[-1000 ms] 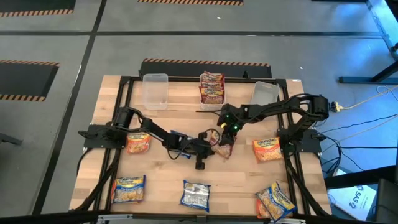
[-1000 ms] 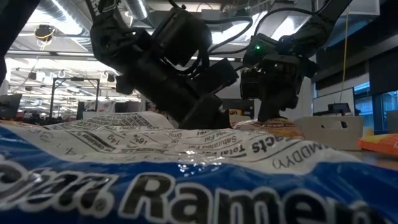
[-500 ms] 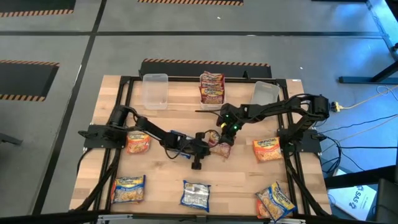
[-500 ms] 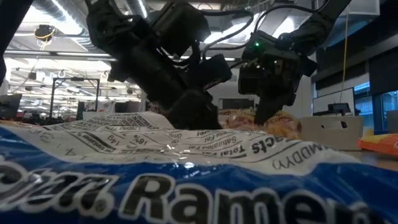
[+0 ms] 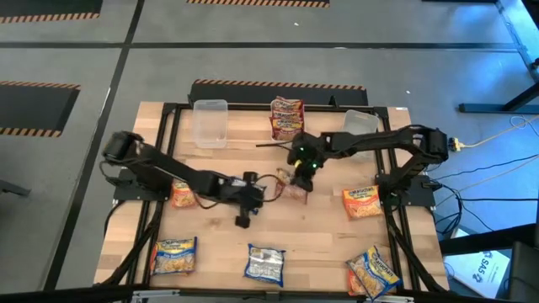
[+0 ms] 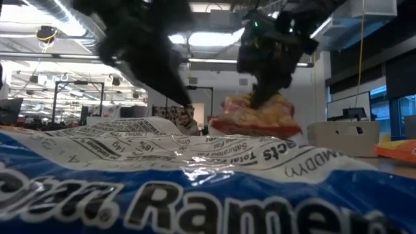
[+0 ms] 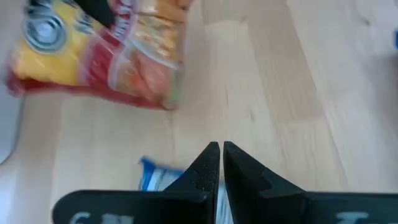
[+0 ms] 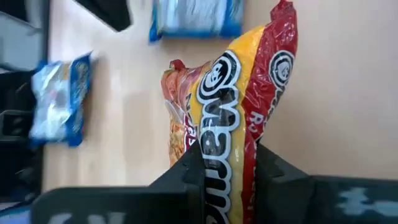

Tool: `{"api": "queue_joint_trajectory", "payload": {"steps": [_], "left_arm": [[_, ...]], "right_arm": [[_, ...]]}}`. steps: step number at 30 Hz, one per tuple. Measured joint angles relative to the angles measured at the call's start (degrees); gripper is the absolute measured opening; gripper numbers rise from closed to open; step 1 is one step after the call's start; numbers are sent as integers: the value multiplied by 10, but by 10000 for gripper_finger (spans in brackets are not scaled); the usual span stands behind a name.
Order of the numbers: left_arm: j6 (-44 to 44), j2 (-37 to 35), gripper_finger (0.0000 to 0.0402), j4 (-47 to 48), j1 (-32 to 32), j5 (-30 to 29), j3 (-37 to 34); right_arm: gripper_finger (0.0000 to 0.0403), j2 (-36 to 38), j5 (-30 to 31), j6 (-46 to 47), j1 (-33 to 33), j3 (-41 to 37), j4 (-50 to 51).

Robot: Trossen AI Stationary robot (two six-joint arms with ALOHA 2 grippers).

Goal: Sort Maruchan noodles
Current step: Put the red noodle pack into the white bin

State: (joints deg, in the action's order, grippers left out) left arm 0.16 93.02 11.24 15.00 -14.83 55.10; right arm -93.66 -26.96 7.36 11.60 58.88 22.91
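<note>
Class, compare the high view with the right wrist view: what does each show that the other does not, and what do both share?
Only the high view shows the two clear plastic rectangular bins at the far edge of the wooden table, a stack of red-maroon packets between them, and the orange-yellow packets on the right side.

Only the right wrist view shows the right gripper clamping the printed edge of its packet.

Both show that crinkly red-and-yellow ramen packet, held off the table, and a blue-white packet lying flat.
</note>
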Motion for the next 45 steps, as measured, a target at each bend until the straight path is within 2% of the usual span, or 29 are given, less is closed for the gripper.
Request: {"api": "queue_joint_trajectory", "payload": {"steps": [3,8,12,15,21,27,33,45], "left_arm": [[-19,-70,16,-21,11,-20,-67],[-75,-159,16,-123,23,-56,-191],[-101,-193,16,-211,28,-58,-258],[-105,-201,16,-242,28,-58,-288],[-117,-201,16,-252,28,-56,-296],[-116,-201,16,-255,28,-56,-296],[-117,-200,16,-255,32,-54,-296],[-116,-201,16,-258,32,-56,-296]], "right_arm": [[49,6,72,-42,0,60,56],[49,9,251,-139,0,156,118],[49,10,399,-239,1,196,90],[49,9,454,-327,12,199,61],[49,-15,438,-370,67,198,73],[49,-55,380,-410,112,198,81],[49,-83,305,-410,125,198,80],[49,-130,292,-419,124,199,100]]}}
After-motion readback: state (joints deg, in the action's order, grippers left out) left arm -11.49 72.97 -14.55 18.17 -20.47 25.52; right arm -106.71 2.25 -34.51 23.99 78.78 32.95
